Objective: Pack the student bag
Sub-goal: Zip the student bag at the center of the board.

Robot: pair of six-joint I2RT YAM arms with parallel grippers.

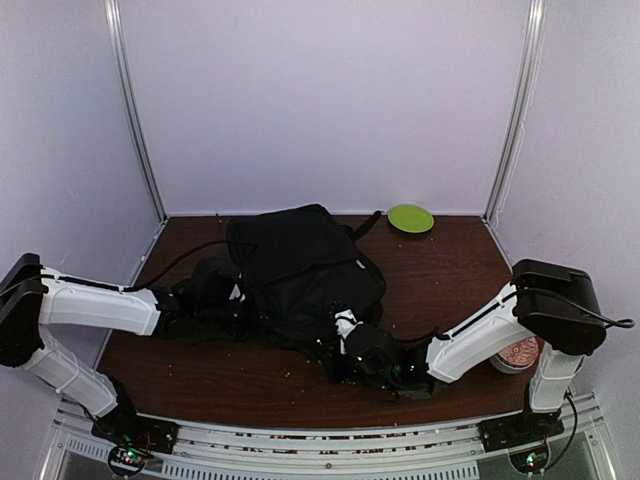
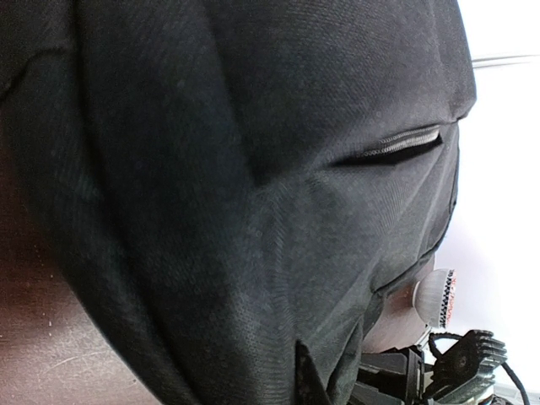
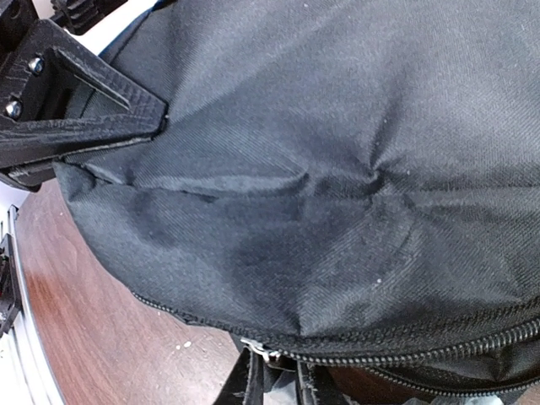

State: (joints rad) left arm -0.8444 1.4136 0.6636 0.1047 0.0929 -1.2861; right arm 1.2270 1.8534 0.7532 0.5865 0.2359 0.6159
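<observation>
- Most of the view is filled by the creased black fabric of the student bag (image 2: 211,169).
- A zipper (image 2: 396,145) is seen upper right.
- Brown table (image 2: 34,337) is glimpsed lower left.

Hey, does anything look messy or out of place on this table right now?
Pale crumbs are scattered over the brown table. The student bag lies slumped and skewed, with one small zipper pocket gaping partly open.

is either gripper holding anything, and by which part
The left gripper is at the left edge of the bag, the right gripper at its near zipper edge; whether either grips fabric cannot be told.
</observation>
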